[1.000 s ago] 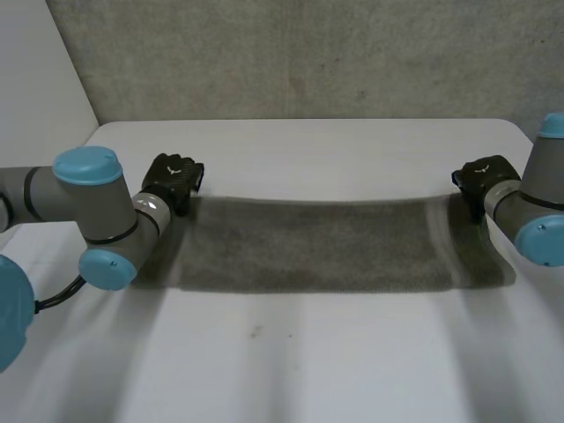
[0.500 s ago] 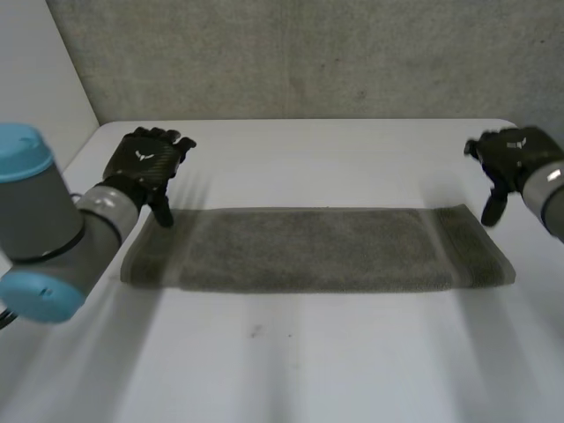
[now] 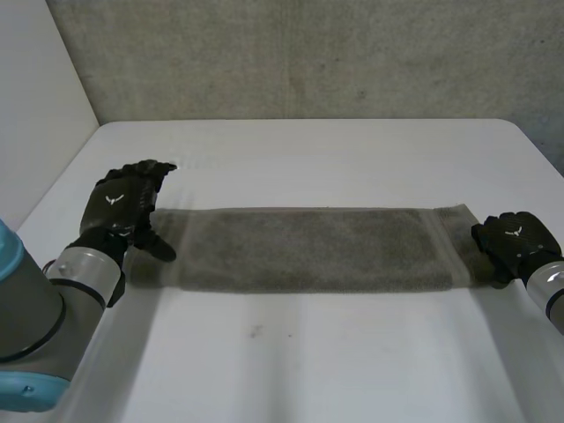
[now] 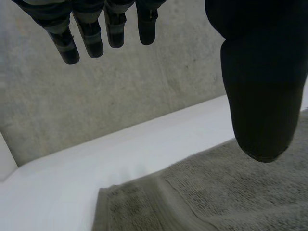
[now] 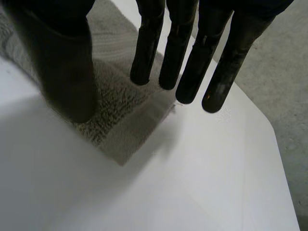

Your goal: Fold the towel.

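White table (image 3: 308,361), grey towel (image 3: 308,248) flat between logo-marked left hand (image 3: 119,209), right hand (image 3: 516,243).

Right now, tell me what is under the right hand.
The towel's end corner lies under the right hand, flat on the white table. The hand itself covers part of that end.

Soft, fairly dim light lies evenly over the table (image 3: 352,370).
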